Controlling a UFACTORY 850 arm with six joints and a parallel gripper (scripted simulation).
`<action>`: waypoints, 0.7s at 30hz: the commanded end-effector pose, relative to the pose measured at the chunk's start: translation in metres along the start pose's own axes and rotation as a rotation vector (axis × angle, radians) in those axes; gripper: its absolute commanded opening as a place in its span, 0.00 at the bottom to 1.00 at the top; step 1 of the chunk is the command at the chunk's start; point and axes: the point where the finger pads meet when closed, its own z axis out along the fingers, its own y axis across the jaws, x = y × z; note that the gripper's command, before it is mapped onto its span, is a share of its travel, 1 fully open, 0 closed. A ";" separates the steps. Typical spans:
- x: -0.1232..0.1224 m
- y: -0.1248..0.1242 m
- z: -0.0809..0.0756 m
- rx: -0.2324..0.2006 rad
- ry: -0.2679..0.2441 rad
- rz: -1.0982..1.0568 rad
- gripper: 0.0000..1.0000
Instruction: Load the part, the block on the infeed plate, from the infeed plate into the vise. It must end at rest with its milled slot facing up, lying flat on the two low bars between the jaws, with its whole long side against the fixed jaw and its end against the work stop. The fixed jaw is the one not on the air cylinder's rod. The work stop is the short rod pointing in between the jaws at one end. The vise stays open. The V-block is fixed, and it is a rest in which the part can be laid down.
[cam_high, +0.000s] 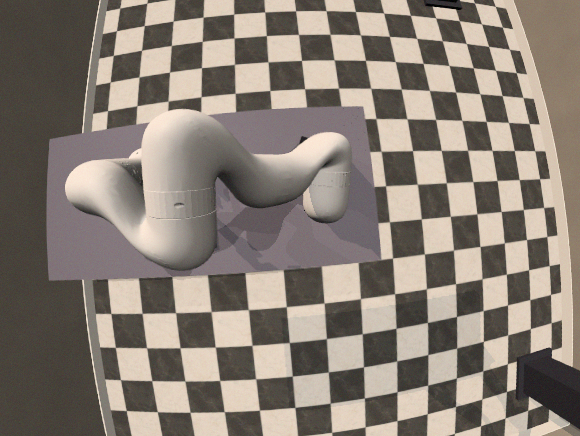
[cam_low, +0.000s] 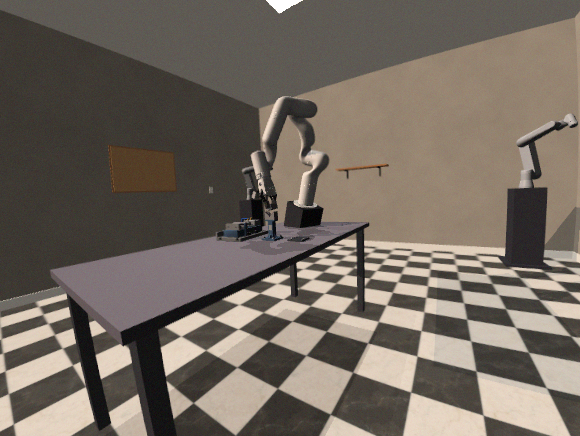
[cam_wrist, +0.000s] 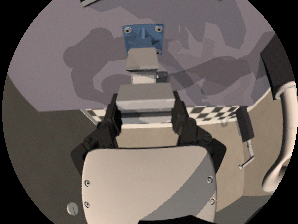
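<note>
In the wrist view my gripper (cam_wrist: 145, 100) is shut on the part (cam_wrist: 145, 90), a pale grey block that reaches forward from between the dark fingers. The part hangs in the air above the blue V-block (cam_wrist: 143, 35) on the table. In the exterior view the gripper (cam_low: 270, 209) is just above the V-block (cam_low: 271, 233), with the vise (cam_low: 240, 231) to its left and the dark infeed plate (cam_low: 298, 239) to its right. In the overhead view the arm (cam_high: 200, 175) hides them all.
The arm's black base block (cam_low: 303, 214) stands on the table behind the fixtures. The table's side edge runs close below the part in the wrist view. A second arm on a dark pedestal (cam_low: 525, 225) stands far off at the right.
</note>
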 end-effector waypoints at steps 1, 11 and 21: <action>0.000 0.000 0.000 -0.002 0.033 0.001 0.00; -0.001 0.000 0.000 -0.002 0.135 0.001 0.00; -0.002 0.000 0.000 -0.002 0.186 0.001 0.00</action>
